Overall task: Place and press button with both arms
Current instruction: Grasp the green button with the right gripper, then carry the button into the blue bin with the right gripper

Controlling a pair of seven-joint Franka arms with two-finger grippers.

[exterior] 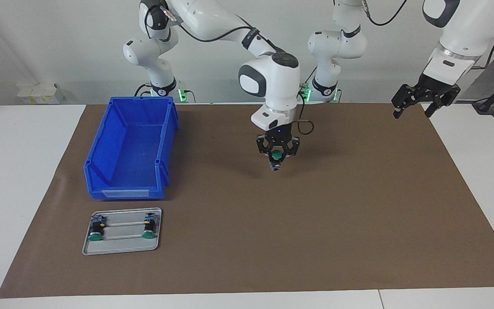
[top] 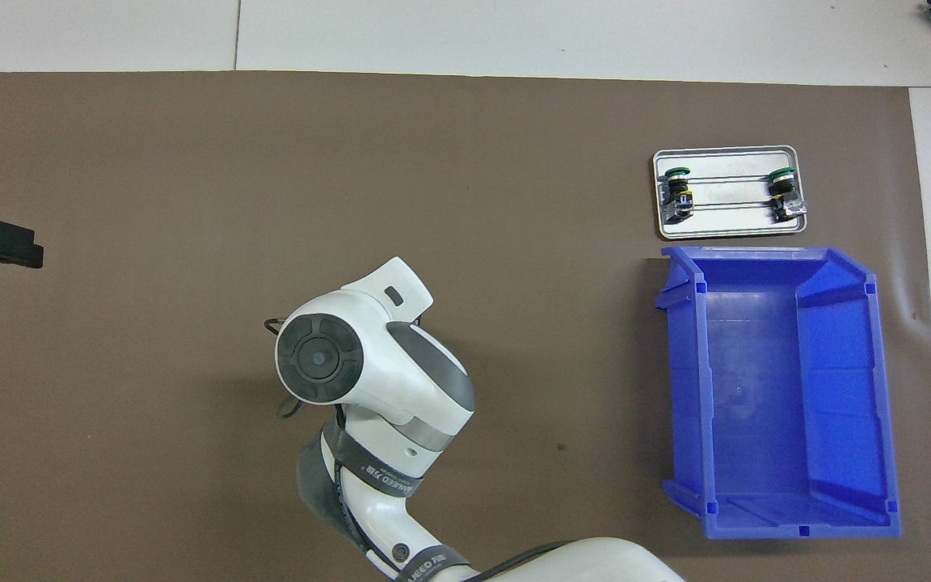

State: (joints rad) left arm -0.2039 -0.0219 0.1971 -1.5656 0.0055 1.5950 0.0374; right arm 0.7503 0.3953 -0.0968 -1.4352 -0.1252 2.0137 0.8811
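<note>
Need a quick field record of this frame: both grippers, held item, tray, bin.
right gripper: shut on the button, over the middle of the brown mat
button: green cap showing, off the mat
left gripper: open, holds nothing, waits raised at the left arm's end of the table
tray: two spare buttons on it
blue bin: nothing in it, nearer to the robots than the tray

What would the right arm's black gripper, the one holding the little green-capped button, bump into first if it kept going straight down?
Probably only the brown paper mat. The right gripper, shut on the green-capped push-button, points down over bare mat at mid-table; nothing shows beneath it, though its height is hard to judge.
</note>
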